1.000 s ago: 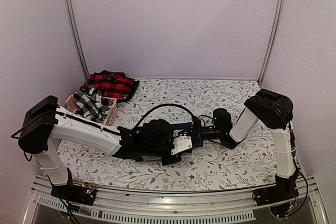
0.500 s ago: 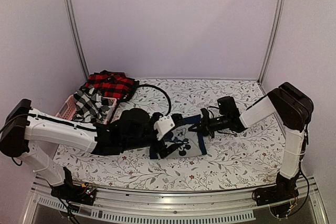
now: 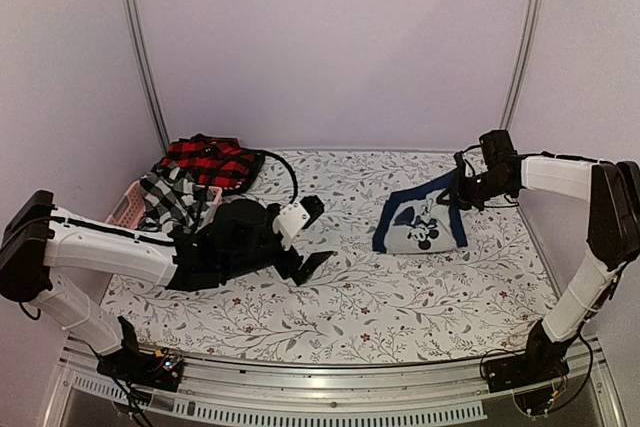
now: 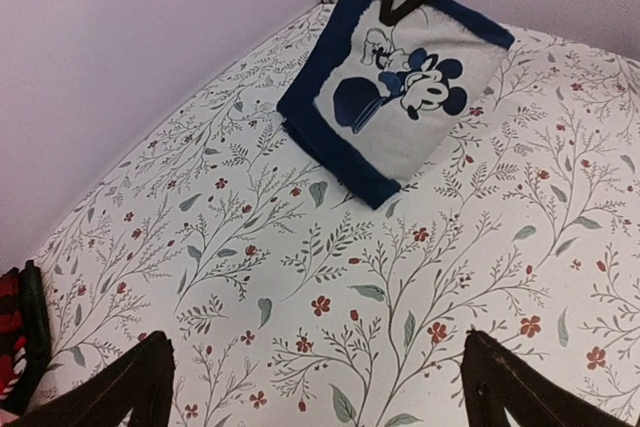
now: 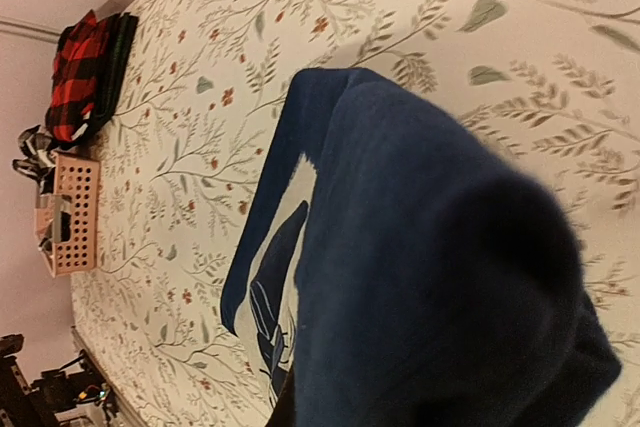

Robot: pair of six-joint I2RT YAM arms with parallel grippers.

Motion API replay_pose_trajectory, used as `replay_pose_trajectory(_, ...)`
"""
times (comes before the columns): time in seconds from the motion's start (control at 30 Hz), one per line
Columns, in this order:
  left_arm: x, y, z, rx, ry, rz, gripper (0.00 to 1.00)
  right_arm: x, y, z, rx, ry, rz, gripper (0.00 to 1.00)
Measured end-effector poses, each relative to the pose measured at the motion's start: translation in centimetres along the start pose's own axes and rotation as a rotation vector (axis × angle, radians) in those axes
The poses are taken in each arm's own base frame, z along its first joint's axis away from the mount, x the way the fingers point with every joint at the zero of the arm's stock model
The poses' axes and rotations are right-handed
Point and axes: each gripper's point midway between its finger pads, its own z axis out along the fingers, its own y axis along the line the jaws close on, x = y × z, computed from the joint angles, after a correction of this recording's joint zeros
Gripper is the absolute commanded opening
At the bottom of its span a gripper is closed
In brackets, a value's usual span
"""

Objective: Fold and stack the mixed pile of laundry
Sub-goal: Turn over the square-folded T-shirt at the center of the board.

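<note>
Your right pincer is gripping the far edge of the folded navy-trimmed garment, which is being carried across the desk right of centre; your left pincer is hanging wide open, left of it.

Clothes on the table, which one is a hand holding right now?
The navy-edged cartoon-print piece, pinched by the right hand. The red plaid piece and the checked shirt lie untouched at the back left.

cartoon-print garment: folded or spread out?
Folded: the cartoon-print garment is a compact layered rectangle, its far edge pinched by the right gripper.
</note>
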Motion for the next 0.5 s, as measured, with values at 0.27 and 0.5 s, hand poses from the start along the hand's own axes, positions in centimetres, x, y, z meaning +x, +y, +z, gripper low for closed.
replay_pose_trajectory(0.27, 0.4, 2.7, -0.7, -0.077, -0.002, -0.034, 1.00, -8.7, -4.1, -10.7, 0.469, -0.238, -0.222, 0.00)
replay_pose_trajectory(0.5, 0.7, 4.6, -2.2, -0.120, -0.019, -0.060, 1.00, -14.5, -2.9, -11.6, 0.750, -0.261, -0.431, 0.00)
